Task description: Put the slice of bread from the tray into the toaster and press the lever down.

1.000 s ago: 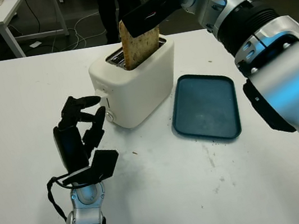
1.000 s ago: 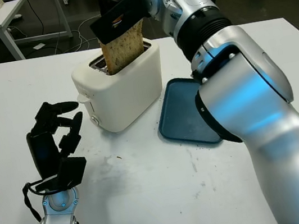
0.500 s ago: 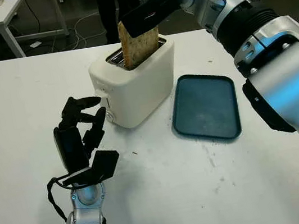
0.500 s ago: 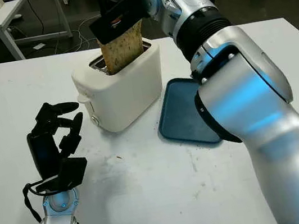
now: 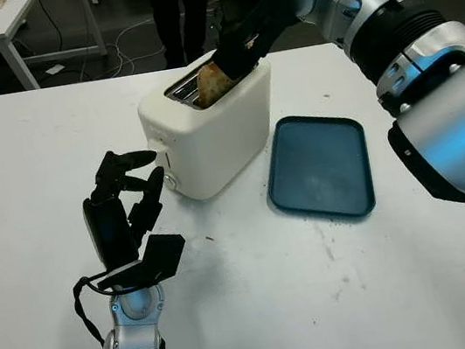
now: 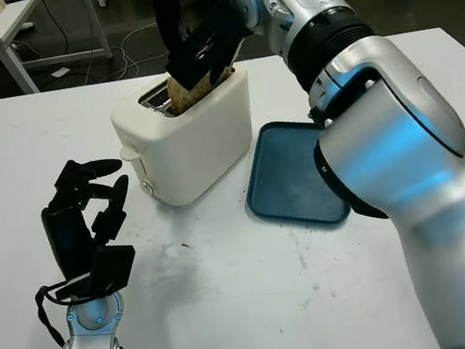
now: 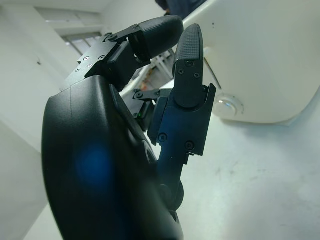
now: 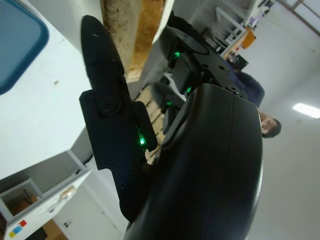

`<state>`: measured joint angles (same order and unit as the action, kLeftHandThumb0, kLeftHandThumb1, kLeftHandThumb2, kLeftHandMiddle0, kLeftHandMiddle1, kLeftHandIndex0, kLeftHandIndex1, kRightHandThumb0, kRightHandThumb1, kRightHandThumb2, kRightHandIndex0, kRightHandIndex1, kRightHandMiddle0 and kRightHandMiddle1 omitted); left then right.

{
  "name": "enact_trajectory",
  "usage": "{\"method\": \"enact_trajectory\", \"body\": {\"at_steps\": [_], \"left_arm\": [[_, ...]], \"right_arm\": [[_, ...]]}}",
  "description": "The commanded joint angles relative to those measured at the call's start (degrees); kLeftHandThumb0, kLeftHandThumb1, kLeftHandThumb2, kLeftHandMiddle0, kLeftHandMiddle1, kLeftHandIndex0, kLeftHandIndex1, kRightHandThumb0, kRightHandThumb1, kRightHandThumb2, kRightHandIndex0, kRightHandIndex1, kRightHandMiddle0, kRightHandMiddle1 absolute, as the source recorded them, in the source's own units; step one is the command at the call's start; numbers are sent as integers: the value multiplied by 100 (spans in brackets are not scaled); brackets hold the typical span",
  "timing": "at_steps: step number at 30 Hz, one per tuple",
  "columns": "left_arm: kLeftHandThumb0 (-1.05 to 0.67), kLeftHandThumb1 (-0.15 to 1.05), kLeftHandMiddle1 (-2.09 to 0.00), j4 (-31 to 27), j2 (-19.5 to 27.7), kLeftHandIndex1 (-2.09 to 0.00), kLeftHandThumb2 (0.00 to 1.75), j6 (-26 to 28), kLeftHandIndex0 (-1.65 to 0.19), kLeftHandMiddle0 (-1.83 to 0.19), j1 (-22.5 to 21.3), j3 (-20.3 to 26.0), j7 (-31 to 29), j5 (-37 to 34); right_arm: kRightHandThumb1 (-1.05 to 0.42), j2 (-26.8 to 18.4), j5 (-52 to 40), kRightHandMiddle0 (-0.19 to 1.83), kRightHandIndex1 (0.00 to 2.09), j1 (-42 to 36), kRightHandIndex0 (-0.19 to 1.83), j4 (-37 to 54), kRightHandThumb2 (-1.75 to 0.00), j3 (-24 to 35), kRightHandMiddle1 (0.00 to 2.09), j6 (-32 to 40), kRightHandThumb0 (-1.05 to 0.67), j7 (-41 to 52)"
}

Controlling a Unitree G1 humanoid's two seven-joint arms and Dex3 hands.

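White toaster [image 5: 208, 130] sits near the table's [image 5: 28, 171] far edge, w/ the dark blue tray [image 5: 320, 165] just beside it, toward the right edge. The bread slice [image 5: 210, 79] is sunk partway into 1 slot, a good part of it poking out. Right hand [image 5: 242, 36] is over the toaster top, fingers letting go of the slice's top. Left hand [image 5: 125, 211] is near the front-left part of the table, facing the toaster's lever side, fingers curled, holding nothing.

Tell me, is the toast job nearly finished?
Partly. The blue tray is empty, and the bread slice sits partly down in the toaster slot, with the right hand letting go of its top. The left hand waits near the lever, which isn't pressed yet.
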<state>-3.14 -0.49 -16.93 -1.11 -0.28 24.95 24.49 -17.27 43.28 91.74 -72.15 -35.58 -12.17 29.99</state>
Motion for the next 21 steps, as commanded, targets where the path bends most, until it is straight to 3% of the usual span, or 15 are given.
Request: {"method": "enact_trajectory", "body": {"at_steps": [1, 5, 8, 9, 10, 11, 12, 14, 16, 18, 21], "left_arm": [[-43, 92, -153, -113, -20, -106, 24, 20, -60, -63, 47, -4, 30, 14], [-43, 92, -153, -88, -16, -106, 24, -29, -60, -62, 57, -1, 29, -11], [-42, 92, -153, -63, 10, -107, 24, -79, -59, -61, 50, 5, 13, -37], [-42, 92, -153, -71, 20, -107, 24, -64, -59, -61, 52, 9, 8, -26], [-43, 92, -153, -88, 29, -107, 25, -26, -59, -61, 53, 17, 4, -6], [-43, 92, -152, -92, 53, -107, 25, -10, -59, -61, 42, 31, -2, 12], [-43, 92, -152, -93, 89, -107, 25, -1, -59, -62, 25, 50, -18, 19], [-43, 92, -151, -112, 196, -106, 25, 49, -59, -63, -29, 95, -70, 56], [-45, 92, -150, -155, 377, -105, 24, 110, -61, -65, -140, 169, -164, 112], [-45, 92, -151, -223, 641, -102, 22, 200, -64, -65, -309, 290, -324, 151], [-46, 92, -152, -328, 1016, -90, 22, 381, -70, -63, -542, 427, -593, 207]], "right_arm": [[-73, -117, -79, 16, 8, 224, 0, 87, 0, 101, 1, -136, -86, 34], [-67, -291, -356, 10, 2, 318, 2, 203, 0, 441, 0, -252, -83, 92], [-64, -563, -969, 13, 7, 86, 10, 556, 0, 1123, 2, -532, -74, -279], [-68, -670, -1202, 21, 36, -120, 17, 751, -1, 1413, 5, -712, -71, -629], [-72, -753, -1482, 28, 72, -391, 14, 950, -1, 1748, 6, -970, -68, -1041], [-76, -823, -1757, 37, 88, -724, 16, 1154, -1, 2082, 9, -1325, -64, -1508], [-84, -879, -1969, 57, 90, -1049, 29, 1327, -2, 2361, 16, -1679, -57, -1952], [-90, -981, -2168, 76, 89, -1647, 49, 1624, -7, 2719, 24, -2328, -54, -2732], [-92, -1020, -2413, 86, 102, -2334, 67, 1873, -13, 3046, 31, -2902, -47, -3226], [-92, -991, -2679, 89, 110, -3246, 73, 2165, -15, 3346, 34, -3372, -40, -3536], [-92, -959, -2788, 95, 99, -4348, 82, 2502, -12, 3541, 30, -3746, -21, -3773]]}}
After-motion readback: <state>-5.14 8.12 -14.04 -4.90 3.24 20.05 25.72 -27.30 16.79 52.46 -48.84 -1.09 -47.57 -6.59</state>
